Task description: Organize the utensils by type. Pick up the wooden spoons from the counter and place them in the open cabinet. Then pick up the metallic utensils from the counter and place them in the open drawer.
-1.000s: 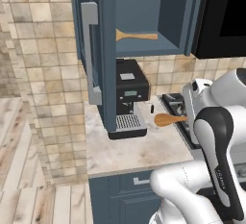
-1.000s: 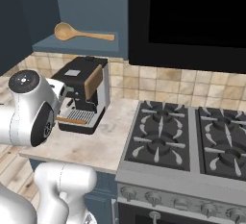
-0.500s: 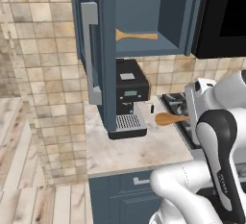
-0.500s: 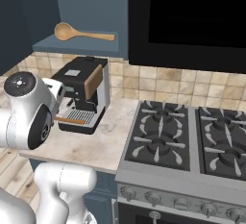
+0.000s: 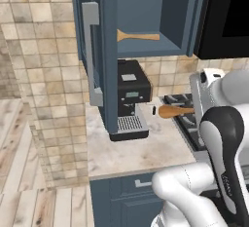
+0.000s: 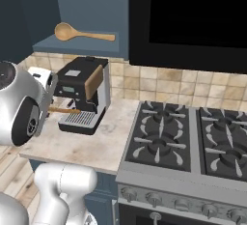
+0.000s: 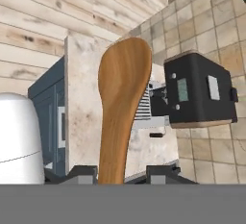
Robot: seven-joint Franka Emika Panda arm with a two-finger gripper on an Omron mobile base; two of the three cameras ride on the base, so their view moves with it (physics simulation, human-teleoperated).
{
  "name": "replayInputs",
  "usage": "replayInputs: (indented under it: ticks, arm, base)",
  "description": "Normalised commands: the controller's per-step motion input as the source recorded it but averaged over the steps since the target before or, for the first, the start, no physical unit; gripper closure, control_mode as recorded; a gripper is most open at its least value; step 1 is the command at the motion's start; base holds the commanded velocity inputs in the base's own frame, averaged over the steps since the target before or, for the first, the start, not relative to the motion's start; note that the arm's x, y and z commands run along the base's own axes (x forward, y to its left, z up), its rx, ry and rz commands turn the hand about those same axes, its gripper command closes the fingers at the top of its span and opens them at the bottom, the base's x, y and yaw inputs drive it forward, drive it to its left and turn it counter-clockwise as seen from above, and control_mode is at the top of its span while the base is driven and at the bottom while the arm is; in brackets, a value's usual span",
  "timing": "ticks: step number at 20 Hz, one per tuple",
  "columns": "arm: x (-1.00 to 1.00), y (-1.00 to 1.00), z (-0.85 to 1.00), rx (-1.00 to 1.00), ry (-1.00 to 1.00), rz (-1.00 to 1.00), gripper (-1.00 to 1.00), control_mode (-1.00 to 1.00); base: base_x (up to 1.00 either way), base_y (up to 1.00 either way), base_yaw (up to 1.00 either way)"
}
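Observation:
My gripper (image 7: 122,174) is shut on the handle of a light-brown wooden spoon (image 7: 122,98), whose oval bowl points away from the hand. In the left base view this spoon (image 5: 174,110) hangs level above the counter (image 5: 131,155), right of the coffee machine, with the gripper (image 5: 194,109) at its handle end. From the right base camera, its bowl end, seen edge-on, sticks out of the hand in front of the machine. A second wooden spoon (image 5: 138,37) lies on the shelf of the open dark blue cabinet (image 5: 170,16), seen again from the right (image 6: 82,34).
A black coffee machine (image 5: 130,105) stands on the counter under the cabinet. The cabinet door (image 5: 99,50) with its grey bar handle swings out at the left. A gas stove (image 6: 193,147) lies to the right, with a black appliance (image 6: 193,21) above it.
The gripper has lifted the held spoon slightly higher above the counter. Everything else stays in place.

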Motion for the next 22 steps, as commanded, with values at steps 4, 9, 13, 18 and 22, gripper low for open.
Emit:
replayInputs:
  ticks: [4,9,13,18,22]
  arm:
    - [0.04,0.08,0.69,-0.18,0.0,0.0,1.0,-1.0]
    - [0.01,0.0,0.64,-0.09,-0.02,0.2,1.0,-1.0]
    - [0.03,0.0,0.55,-0.01,-0.09,0.27,1.0,-1.0]
    - [0.15,0.02,0.23,0.0,-0.11,0.18,1.0,-1.0]
    - [0.1,0.12,0.03,0.0,-0.09,0.01,1.0,-1.0]
  base:
    - [0.0,0.0,0.0]
    - [0.0,0.0,0.0]
    - [0.0,0.0,0.0]
    - [0.0,0.0,0.0]
    - [0.0,0.0,0.0]
